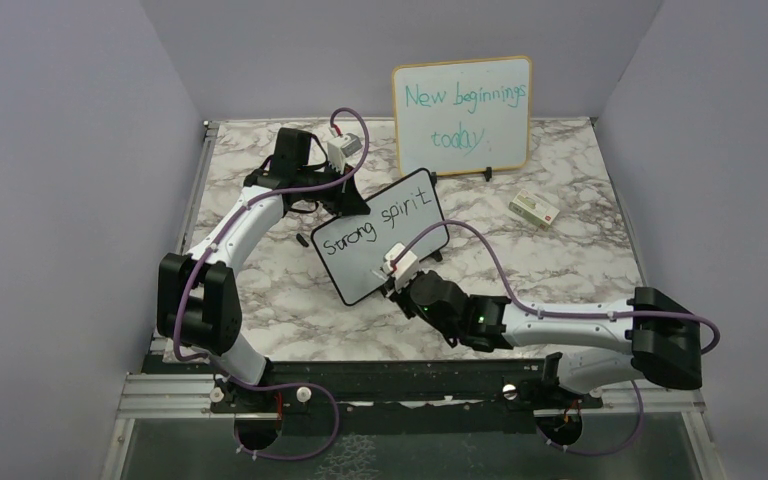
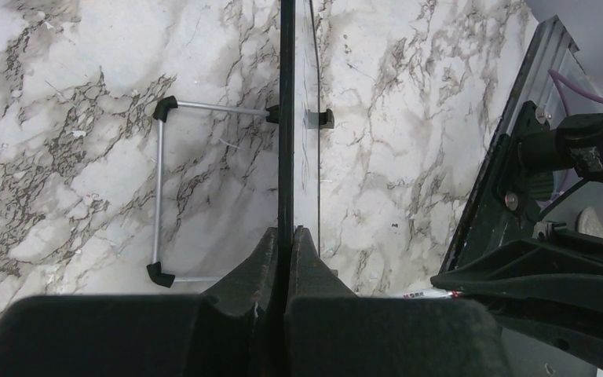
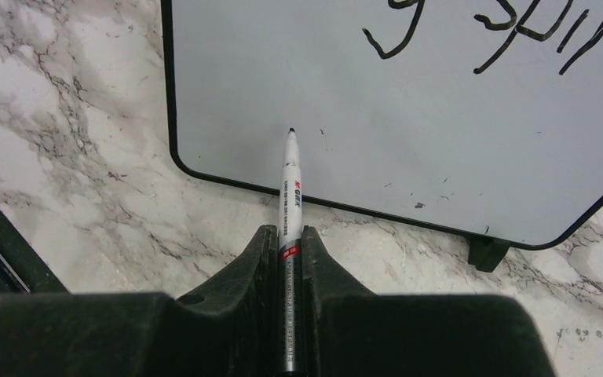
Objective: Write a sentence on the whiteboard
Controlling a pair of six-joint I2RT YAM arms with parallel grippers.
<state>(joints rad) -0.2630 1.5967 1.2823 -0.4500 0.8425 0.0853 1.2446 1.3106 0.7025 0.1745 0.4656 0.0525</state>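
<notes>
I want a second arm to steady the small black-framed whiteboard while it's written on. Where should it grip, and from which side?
Its top edge, from above, I'd say. The whiteboard is a thin panel propped on a wire stand, so only the rim fits between fingers, and the face is left free for the marker. The left gripper is shut on that edge this way.

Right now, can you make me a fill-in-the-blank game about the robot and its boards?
The small whiteboard says "Strong ____".
The wood-framed board says "New ____ today".
The left hand is shut on the whiteboard's black ____.
The right hand holds a marker pointing at the ____.
Missing words: spirit, beginnings, frame, whiteboard.
</notes>
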